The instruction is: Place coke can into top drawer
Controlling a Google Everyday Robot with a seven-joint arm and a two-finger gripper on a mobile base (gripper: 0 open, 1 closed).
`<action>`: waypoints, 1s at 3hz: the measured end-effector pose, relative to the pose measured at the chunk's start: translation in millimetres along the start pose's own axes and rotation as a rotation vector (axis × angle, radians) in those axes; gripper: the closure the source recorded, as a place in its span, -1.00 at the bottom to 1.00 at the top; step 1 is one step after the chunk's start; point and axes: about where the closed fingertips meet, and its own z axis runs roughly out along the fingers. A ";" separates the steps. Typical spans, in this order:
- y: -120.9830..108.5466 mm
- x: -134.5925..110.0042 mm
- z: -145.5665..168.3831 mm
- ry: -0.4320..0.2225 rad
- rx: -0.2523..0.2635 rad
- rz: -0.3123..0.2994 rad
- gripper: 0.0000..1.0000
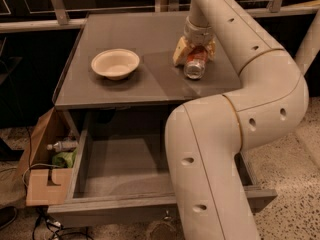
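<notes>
Item, grasp step: coke can (194,67) lying on counter (100,91) right of bowl (115,63), hand (194,53) directly upon it, clamped or not cannot be told; next move likely needs firm hold, lift, then descent into open top drawer (120,169) below bowl.

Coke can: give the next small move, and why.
Probably, once the grip is firm, lift it slightly off the cabinet top: the tool is at the coke can, which lies tilted there, and the top drawer below stands open.
</notes>
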 end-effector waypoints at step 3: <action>0.4 -0.9 -6.3 -0.001 0.000 0.000 1.00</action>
